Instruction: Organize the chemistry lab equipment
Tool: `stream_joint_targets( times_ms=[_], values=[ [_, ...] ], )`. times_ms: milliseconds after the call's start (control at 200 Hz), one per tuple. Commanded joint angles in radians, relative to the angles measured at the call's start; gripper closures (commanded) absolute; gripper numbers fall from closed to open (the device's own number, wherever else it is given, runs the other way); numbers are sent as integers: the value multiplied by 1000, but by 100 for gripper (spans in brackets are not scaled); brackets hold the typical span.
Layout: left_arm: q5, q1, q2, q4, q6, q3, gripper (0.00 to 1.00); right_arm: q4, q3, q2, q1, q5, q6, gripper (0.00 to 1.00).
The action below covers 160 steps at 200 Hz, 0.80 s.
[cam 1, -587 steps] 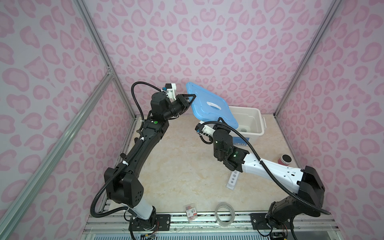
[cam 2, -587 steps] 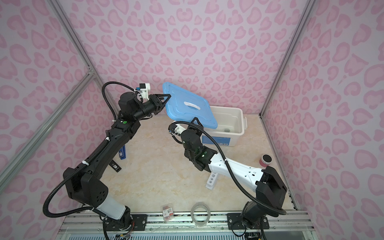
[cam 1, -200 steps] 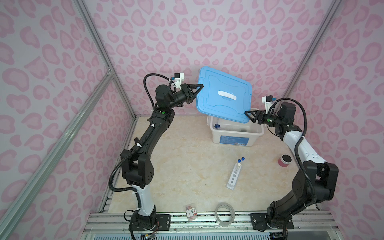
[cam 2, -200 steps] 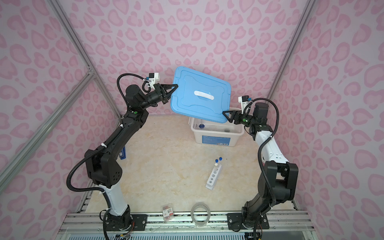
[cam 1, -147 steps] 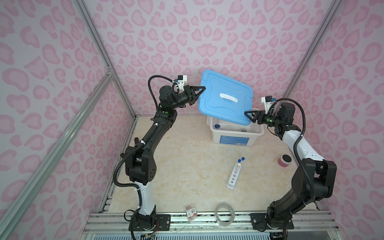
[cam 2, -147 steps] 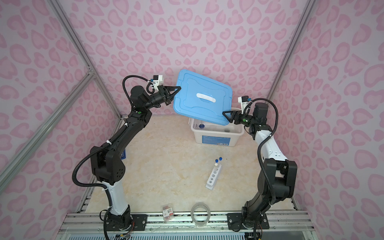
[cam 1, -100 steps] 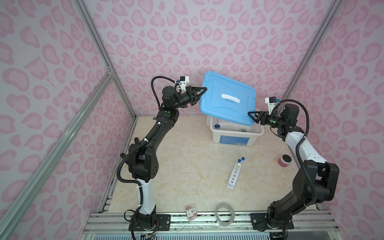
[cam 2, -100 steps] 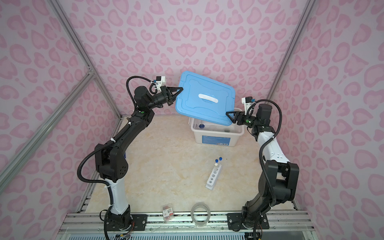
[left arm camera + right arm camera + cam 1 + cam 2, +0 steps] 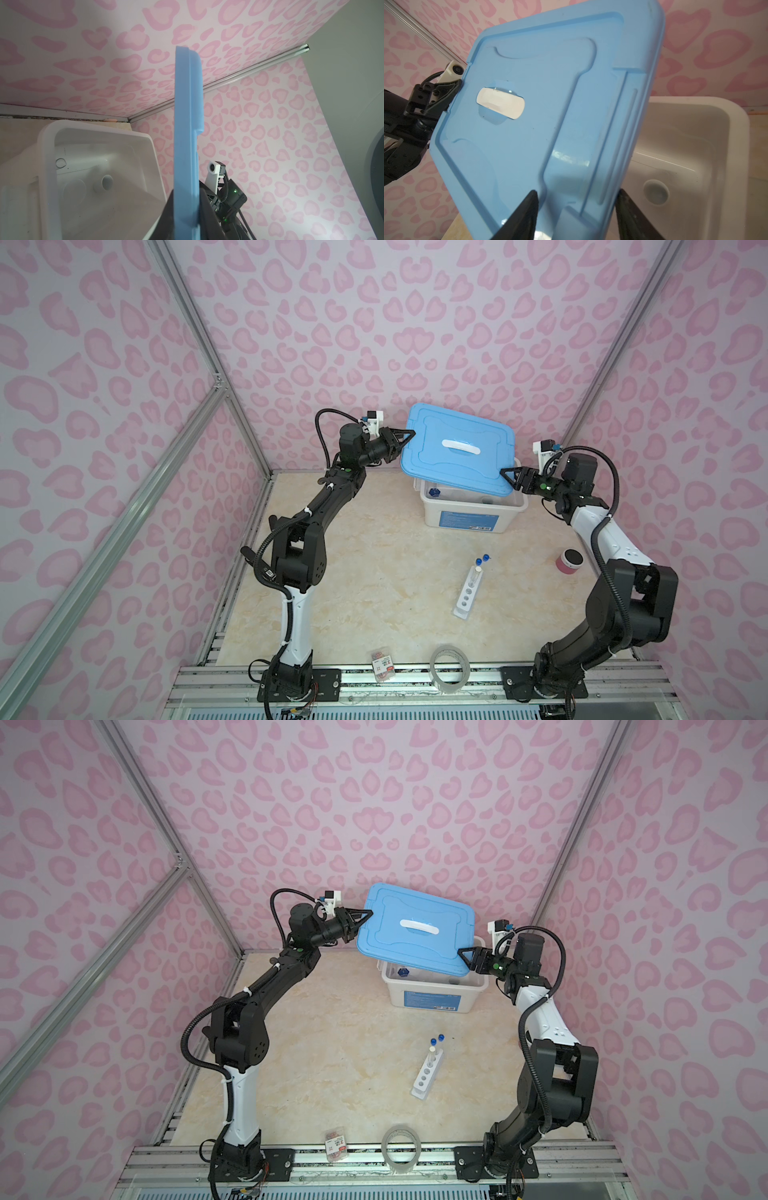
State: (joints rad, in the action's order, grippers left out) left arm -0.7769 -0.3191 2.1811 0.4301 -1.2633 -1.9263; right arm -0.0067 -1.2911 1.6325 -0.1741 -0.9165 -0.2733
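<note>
In both top views a ribbed blue plastic lid [image 9: 440, 466] [image 9: 415, 946] hangs tilted above the white bin [image 9: 469, 514]. The left gripper [image 9: 406, 437] pinches its rim left of the bin. The right gripper [image 9: 508, 477] has its jaws spread astride the lid's edge at the bin's right corner. A white six-hole rack [image 9: 467, 593] holding test tubes [image 9: 478, 562] lies on open tabletop before the bin.

In the left wrist view the lid [image 9: 187, 124] runs edge-on between the fingers [image 9: 168, 218], with a small white cup [image 9: 104, 182] inside the bin.

In the right wrist view the fingers [image 9: 523, 214] flank the ribbed lid; I cannot tell whether they touch it.

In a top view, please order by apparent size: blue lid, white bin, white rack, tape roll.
1. blue lid
2. white bin, partly hidden
3. white rack, tape roll: alike, unranked
</note>
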Motion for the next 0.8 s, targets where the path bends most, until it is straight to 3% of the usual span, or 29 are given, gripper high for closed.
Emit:
stream_joint_targets(
  times_ms=[0, 520, 795],
  values=[
    [-9, -11, 32, -38, 59, -26, 78, 44, 13, 11, 1, -48, -15, 43],
    [49, -31, 116, -257, 213, -109, 76, 91, 51, 15, -35, -20, -63, 50],
    [96, -47, 143, -427, 326, -164, 69, 93, 62, 13, -42, -17, -63, 50]
  ],
)
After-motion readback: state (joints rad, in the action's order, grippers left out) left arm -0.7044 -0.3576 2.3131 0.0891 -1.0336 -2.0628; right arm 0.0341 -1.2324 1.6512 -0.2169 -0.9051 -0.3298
